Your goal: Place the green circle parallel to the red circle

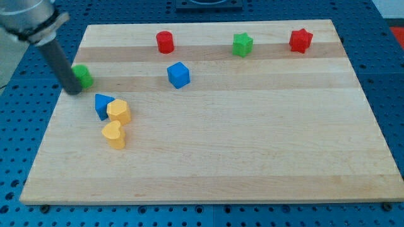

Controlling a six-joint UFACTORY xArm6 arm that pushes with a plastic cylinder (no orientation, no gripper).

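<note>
The green circle (84,76) sits near the board's left edge, partly hidden by my rod. My tip (73,90) rests at its lower left, touching or nearly touching it. The red circle (165,41) stands near the view's top, to the right of and above the green circle.
A blue cube (178,74) lies below the red circle. A blue triangle (102,104), a yellow hexagon-like block (118,111) and a yellow heart (114,134) cluster below the green circle. A green star (242,44) and a red star (300,40) sit at the top right. The wooden board (252,145) lies on a blue perforated table.
</note>
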